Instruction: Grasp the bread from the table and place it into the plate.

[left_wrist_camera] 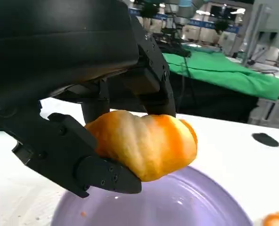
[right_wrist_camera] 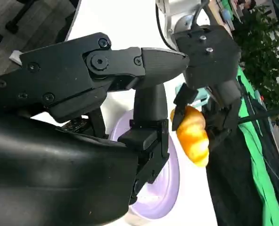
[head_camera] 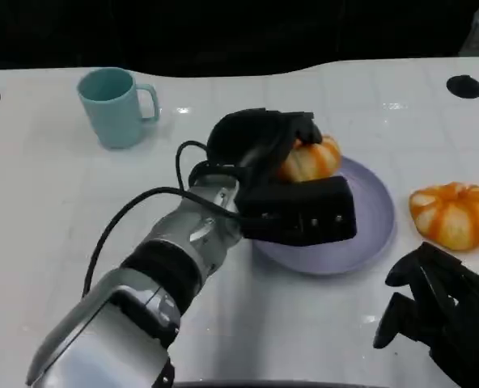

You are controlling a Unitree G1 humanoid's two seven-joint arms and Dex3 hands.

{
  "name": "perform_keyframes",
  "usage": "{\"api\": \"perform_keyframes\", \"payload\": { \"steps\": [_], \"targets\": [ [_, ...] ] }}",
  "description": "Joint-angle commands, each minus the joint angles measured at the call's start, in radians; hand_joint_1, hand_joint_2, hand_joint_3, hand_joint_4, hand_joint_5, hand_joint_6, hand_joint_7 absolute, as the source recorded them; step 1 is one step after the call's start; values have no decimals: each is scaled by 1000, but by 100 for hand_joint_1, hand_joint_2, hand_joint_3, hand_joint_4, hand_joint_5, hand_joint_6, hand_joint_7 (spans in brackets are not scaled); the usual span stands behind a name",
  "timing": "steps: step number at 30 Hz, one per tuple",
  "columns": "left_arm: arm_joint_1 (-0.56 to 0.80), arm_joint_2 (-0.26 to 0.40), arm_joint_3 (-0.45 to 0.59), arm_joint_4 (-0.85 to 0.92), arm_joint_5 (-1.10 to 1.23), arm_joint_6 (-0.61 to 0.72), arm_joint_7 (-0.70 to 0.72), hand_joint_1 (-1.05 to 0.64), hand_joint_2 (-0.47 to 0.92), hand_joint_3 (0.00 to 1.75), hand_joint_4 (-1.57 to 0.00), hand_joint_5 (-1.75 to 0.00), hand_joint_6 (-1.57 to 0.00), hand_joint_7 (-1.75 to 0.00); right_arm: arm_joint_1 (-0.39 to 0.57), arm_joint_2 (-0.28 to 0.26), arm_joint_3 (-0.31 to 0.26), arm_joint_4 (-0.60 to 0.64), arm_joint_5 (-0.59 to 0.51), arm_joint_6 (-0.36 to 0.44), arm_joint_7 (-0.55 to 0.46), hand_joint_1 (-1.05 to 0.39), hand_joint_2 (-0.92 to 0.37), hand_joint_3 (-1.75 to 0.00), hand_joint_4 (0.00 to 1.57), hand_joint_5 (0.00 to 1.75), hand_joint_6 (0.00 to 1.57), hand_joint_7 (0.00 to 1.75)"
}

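Teal mug (head_camera: 114, 107) is standing at the far left of the white surface (head_camera: 45, 202), well clear of the work. Moving right, the left hand (head_camera: 276, 174) is holding the bread (head_camera: 311, 159) with its fingers (left_wrist_camera: 90, 160) clamped around it, above the far part of the lilac plate (head_camera: 369, 234). The step in hand looks to be the release: best to be lowering until the bread is nearly resting on the plate, then spreading the fingers slowly so it is not rolling toward the rim. The left wrist view is showing daylight between bread and plate, which the head view is hiding behind the hand. Further right a second bread (head_camera: 455, 213) is lying on the surface just beside the plate. The right hand (head_camera: 446, 315) is hovering still at the near right, fingers curled and empty.
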Motion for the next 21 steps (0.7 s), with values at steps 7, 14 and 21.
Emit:
{"api": "perform_keyframes", "payload": {
  "steps": [7, 14, 21],
  "targets": [
    [-71, -56, -39, 66, 25, 31, -20, -20, 68, 58, -91, -175, -101, -26, 12, -6, 5, -10, 0, -19, 3, -47, -92, -36, 63, 175, 48, 163],
    [-80, -68, -47, 95, 22, 29, -33, -21, 79, 35, -85, -175, -101, -19, 16, -9, 10, -17, -3, -19, 0, -47, -92, -37, 63, 175, 48, 163],
    [-84, -70, -23, 115, -17, 18, -125, -32, 91, 15, -57, -113, -85, -4, 18, -8, 10, -13, 2, -27, 4, -46, -92, -37, 63, 175, 47, 163]
  ]
}}
